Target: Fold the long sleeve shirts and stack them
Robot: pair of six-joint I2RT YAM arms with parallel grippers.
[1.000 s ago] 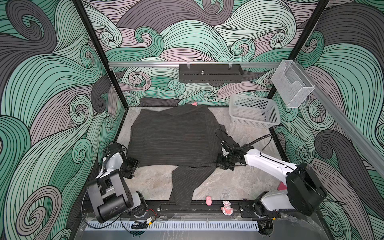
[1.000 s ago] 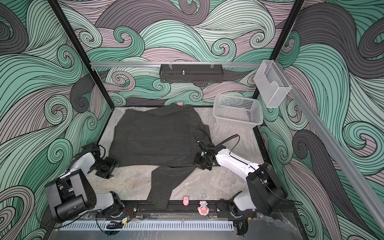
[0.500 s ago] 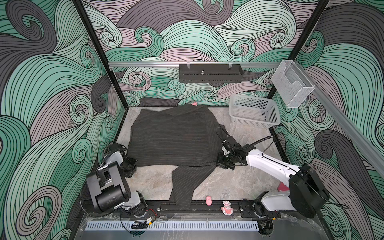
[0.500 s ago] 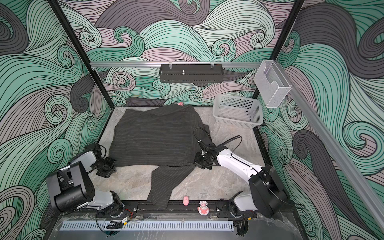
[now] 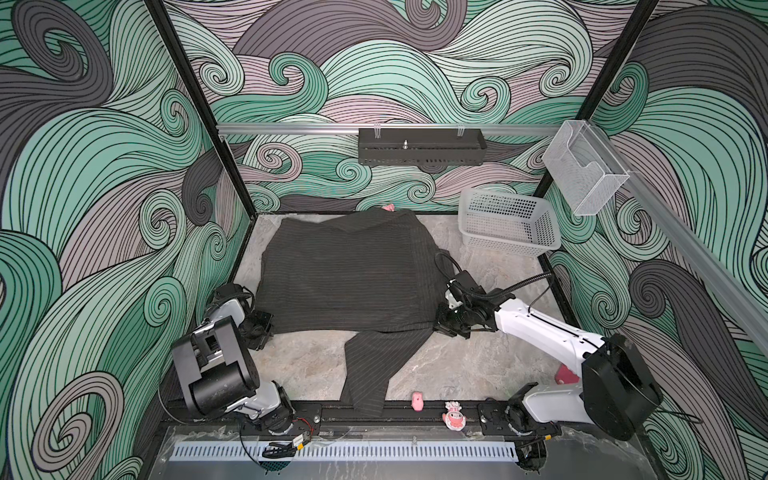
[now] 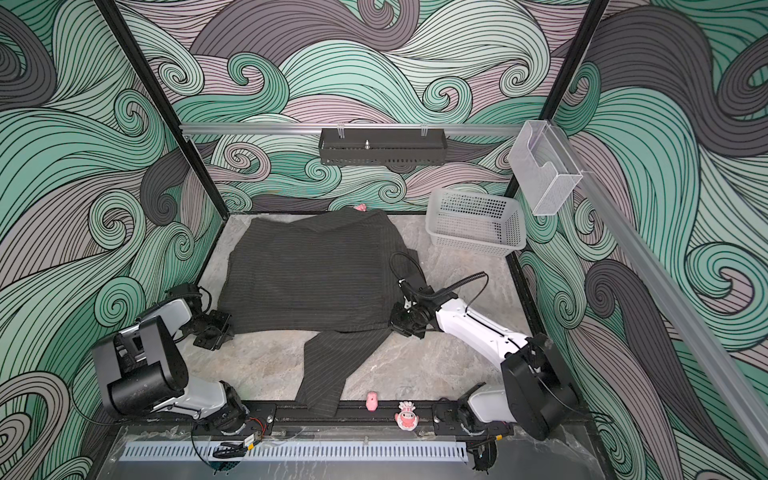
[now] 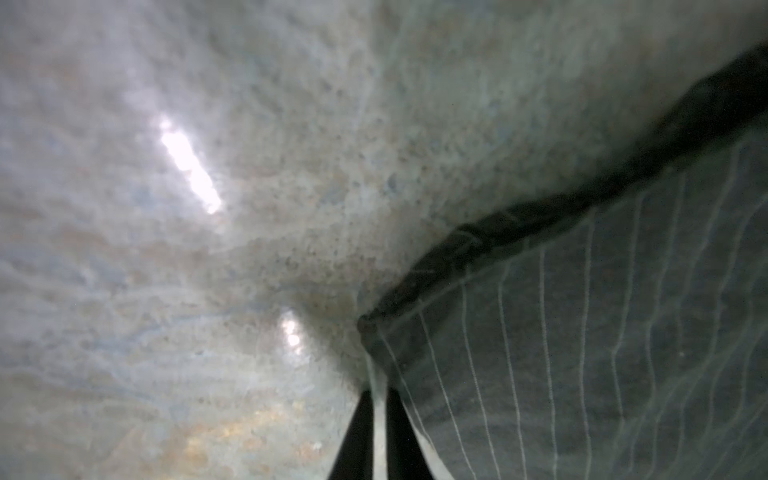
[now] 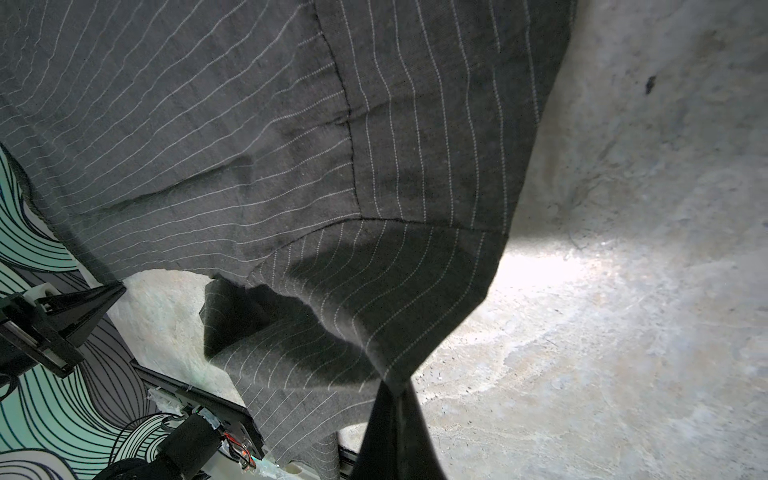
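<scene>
My left gripper (image 7: 377, 397), open a second ago, now clamps a corner of the charcoal pinstriped shirt (image 5: 345, 274), my right gripper (image 8: 394, 395) clenches the opposite corner

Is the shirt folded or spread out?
Mostly spread: the shirt lies flat on the table, with one sleeve sticking out unfolded.

Shirt (image 5: 345, 274) lies spread on table (image 5: 457, 365), centre to back-left, far edge near the back wall. One sleeve (image 5: 374, 365) runs forward from its near edge, end lying over front rail (image 5: 328, 411). Basket (image 5: 507, 224) sits in back-right corner, near shirt's far-right corner. Left gripper (image 5: 266, 326) at shirt's near-left corner, right gripper (image 5: 439, 326) at near-right corner. Two small figures (image 5: 417, 401) on front rail, right of sleeve.
</scene>
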